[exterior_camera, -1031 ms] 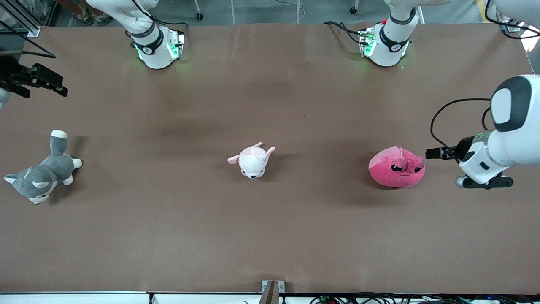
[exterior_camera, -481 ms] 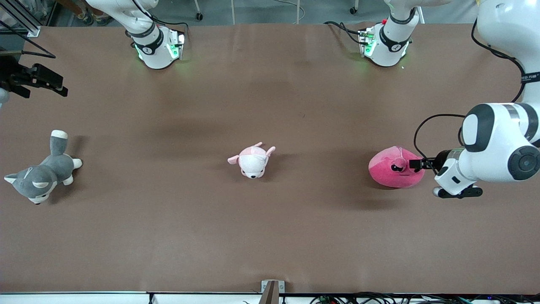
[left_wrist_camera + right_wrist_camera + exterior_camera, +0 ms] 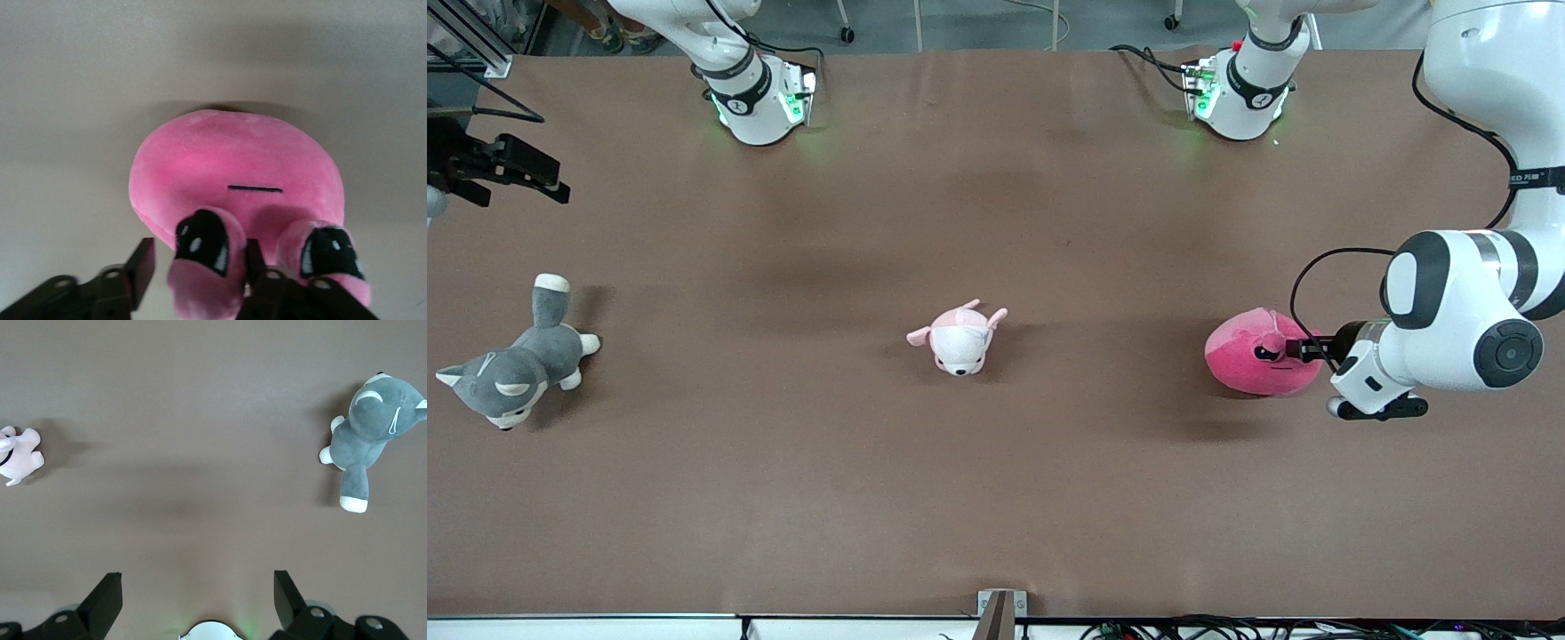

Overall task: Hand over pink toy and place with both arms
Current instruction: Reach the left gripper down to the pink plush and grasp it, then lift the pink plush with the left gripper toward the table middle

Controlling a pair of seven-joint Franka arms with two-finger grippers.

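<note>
The pink toy (image 3: 1258, 356), a round hot-pink plush with dark sleepy eyes, lies on the table toward the left arm's end. My left gripper (image 3: 1303, 348) is low at its side. In the left wrist view the toy (image 3: 233, 167) fills the middle, and my left gripper (image 3: 200, 248) is open with its jaws either side of one eye nub. One finger touches the nub; the other stands a little off it. My right gripper (image 3: 547, 182) waits open and empty, up over the right arm's end of the table, and shows open in its own view (image 3: 197, 577).
A small white and pale-pink animal plush (image 3: 960, 338) lies mid-table and shows in the right wrist view (image 3: 17, 457). A grey and white husky plush (image 3: 511, 369) lies toward the right arm's end (image 3: 370, 430). The arm bases (image 3: 760, 102) (image 3: 1240, 93) stand at the table's top edge.
My left arm has swung in toward the pink toy, bringing its open gripper from beside the toy to around an eye nub. The toys and the right arm have not moved.
</note>
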